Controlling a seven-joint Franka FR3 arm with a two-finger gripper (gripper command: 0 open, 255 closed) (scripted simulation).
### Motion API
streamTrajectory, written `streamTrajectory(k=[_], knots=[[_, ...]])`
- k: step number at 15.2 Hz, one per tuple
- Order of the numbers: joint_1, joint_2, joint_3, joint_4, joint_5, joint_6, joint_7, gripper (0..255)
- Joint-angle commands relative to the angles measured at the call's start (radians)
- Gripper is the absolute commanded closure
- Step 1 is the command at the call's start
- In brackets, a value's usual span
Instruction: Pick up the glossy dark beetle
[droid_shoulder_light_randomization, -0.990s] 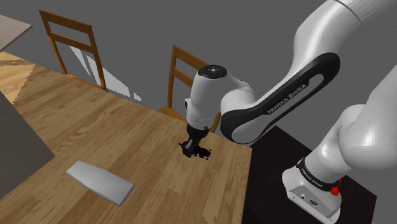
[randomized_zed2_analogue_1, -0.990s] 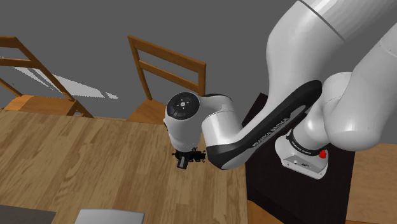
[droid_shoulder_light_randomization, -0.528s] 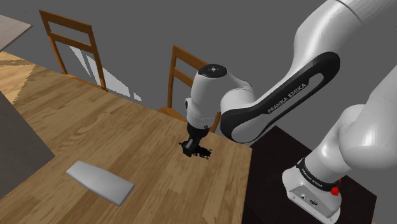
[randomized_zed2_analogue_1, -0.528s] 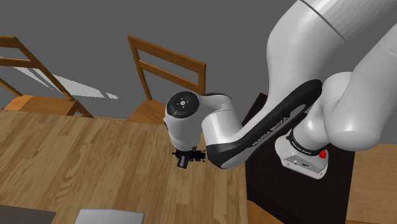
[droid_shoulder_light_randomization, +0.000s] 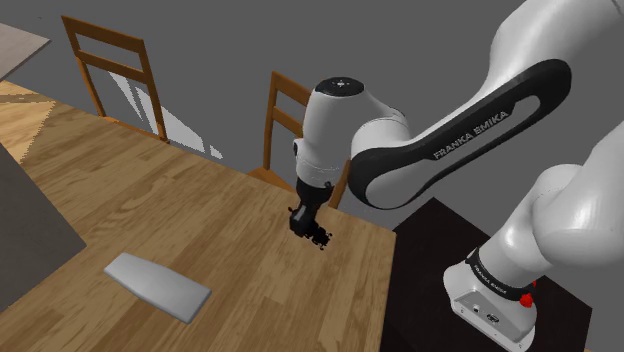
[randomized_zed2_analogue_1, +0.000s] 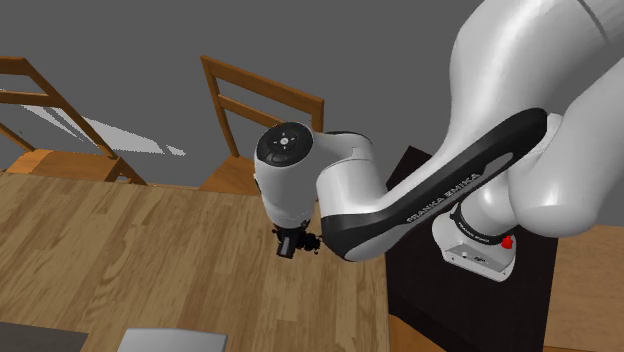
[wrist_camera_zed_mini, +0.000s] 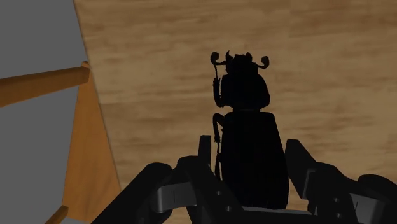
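Near the table (droid_shoulder_light_randomization: 190, 235) edge, the hand (droid_shoulder_light_randomization: 311, 229) clasps the beetle (wrist_camera_zed_mini: 244, 95).

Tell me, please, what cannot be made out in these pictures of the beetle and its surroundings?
- Wrist view: the beetle is a plain black silhouette, and its rear merges with the black gripper holding it.
- Shoulder view: the beetle is too small and partly hidden by the gripper, so any gap to the table is unclear.
- Second exterior view: the grey slab is cut off by the bottom edge.
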Motion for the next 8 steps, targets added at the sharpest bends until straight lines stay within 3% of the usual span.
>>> streamTrajectory(k=[1, 8], knots=[[0.001, -0.024, -0.001, 0.006, 0.019, -0.027, -0.015, 255], [0.005, -0.083, -0.006, 0.028, 0.057, -0.103, -0.045, 255]])
